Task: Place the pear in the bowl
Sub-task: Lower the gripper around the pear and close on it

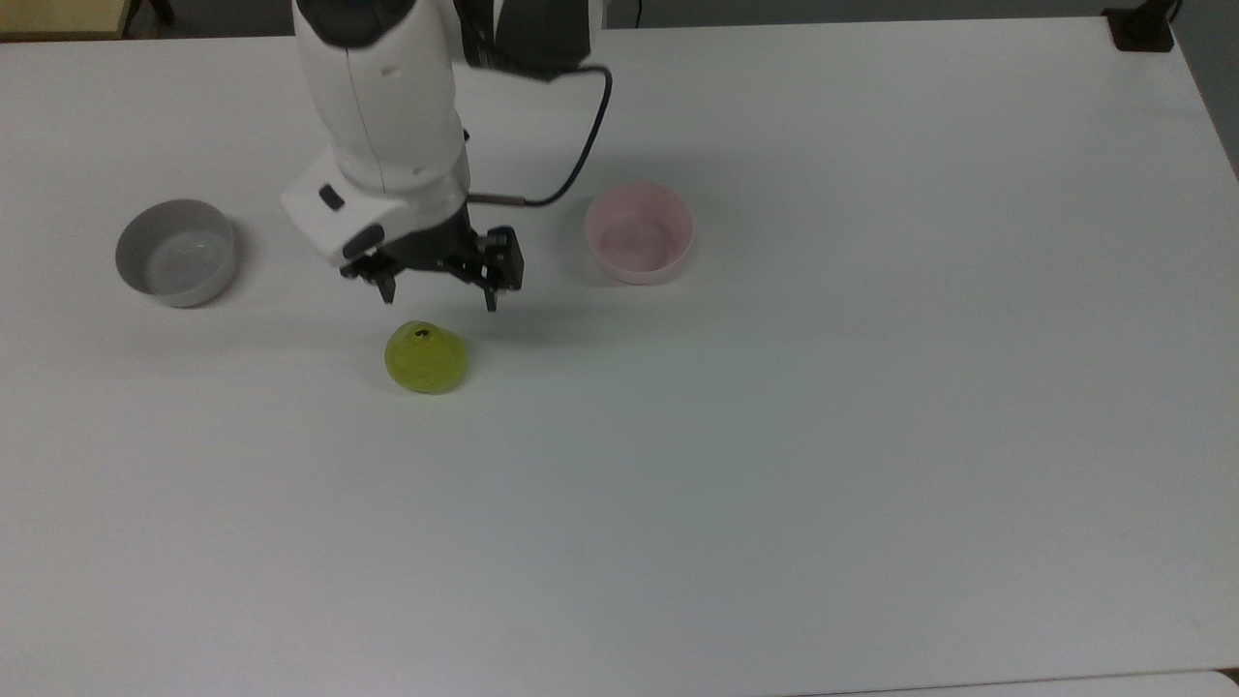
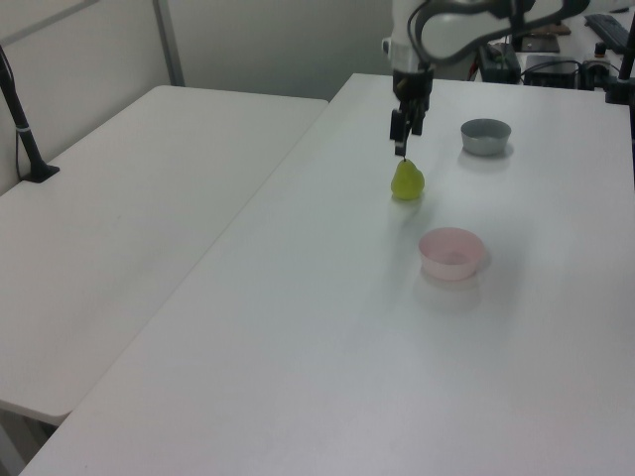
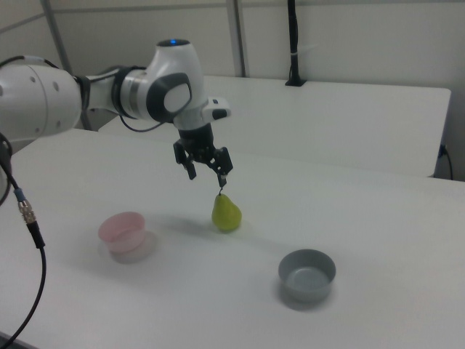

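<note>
The gripper (image 1: 438, 295) hangs just above the pear (image 1: 426, 358) with fingers (image 1: 491, 293) spread wide — holding nothing. The pear stands upright on the table (image 1: 871, 436), between the pink bowl (image 1: 639, 233) and grey bowl (image 1: 176, 252), well in from the edges.

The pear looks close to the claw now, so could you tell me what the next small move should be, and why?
Probably a short shift to centre over the pear while descending. The claw hangs open just above the pear, which stands upright on the table with its stem near one fingertip. Lowering once centred would bring the fingers to either side of the pear's body, ready to close.
</note>
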Controlling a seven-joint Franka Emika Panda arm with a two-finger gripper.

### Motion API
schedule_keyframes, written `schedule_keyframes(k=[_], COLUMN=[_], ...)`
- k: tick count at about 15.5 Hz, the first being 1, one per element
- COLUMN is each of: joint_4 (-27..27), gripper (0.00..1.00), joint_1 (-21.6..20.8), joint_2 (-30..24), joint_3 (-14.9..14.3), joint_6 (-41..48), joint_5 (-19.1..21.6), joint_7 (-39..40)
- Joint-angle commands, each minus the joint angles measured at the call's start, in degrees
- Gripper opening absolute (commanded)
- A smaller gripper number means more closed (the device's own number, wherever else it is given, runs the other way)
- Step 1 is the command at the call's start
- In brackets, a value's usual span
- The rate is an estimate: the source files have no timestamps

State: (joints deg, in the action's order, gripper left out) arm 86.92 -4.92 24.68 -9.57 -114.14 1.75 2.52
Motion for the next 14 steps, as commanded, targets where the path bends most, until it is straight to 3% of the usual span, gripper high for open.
schedule_keyframes(k=[1,11,12,13,14], joint_4=[-0.52,0.97,0.97,0.97,0.89], gripper=[1.0,1.0,0.95,0.84,0.64], joint_1=[-0.79,-0.44,-0.53,-0.62,-0.7], joint_2=[2.91,7.84,7.84,7.84,7.75], joint_3=[-1.15,-2.82,-2.91,-2.91,-2.91], joint_6=[-3.19,-6.61,-6.97,-6.98,-6.98], joint_5=[-0.7,-3.25,-3.25,-3.25,-3.16], joint_7=[2.14,6.27,6.36,6.27,6.01])
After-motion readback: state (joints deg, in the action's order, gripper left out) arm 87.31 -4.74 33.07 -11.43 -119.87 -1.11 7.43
